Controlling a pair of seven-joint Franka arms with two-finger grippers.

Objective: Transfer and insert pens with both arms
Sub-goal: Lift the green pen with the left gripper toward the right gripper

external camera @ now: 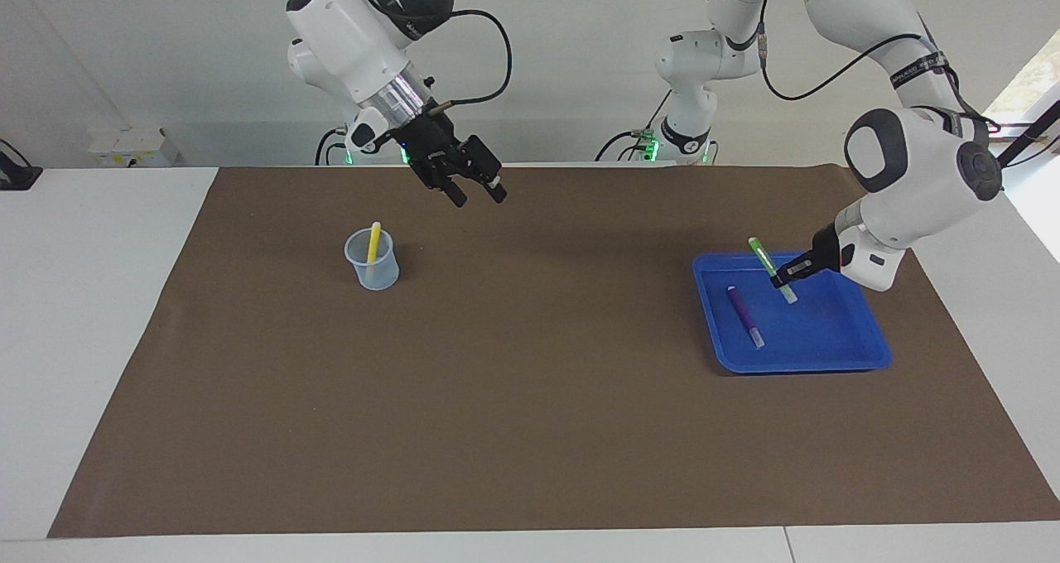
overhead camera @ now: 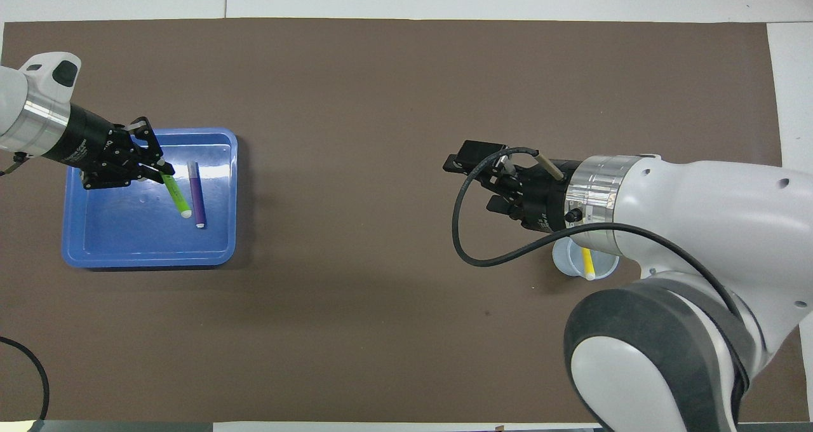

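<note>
Bare mat point(external camera: 546, 356) between cup point(external camera: 372, 259) and tray point(external camera: 861, 352)

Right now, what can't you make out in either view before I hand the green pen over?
- Cup: overhead, the right arm covers part of its rim.
- Green pen: both views, the left gripper hides its grasped section.
- Yellow pen: facing, its lower end blurs through the cup wall.

Green pen point(overhead camera: 176, 195) in left tool point(overhead camera: 159, 168)

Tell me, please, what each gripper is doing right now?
Left gripper: shut on the thin green pen, lifted over the blue plastic tray.
Right gripper: open, empty, over the brown mat.
</note>
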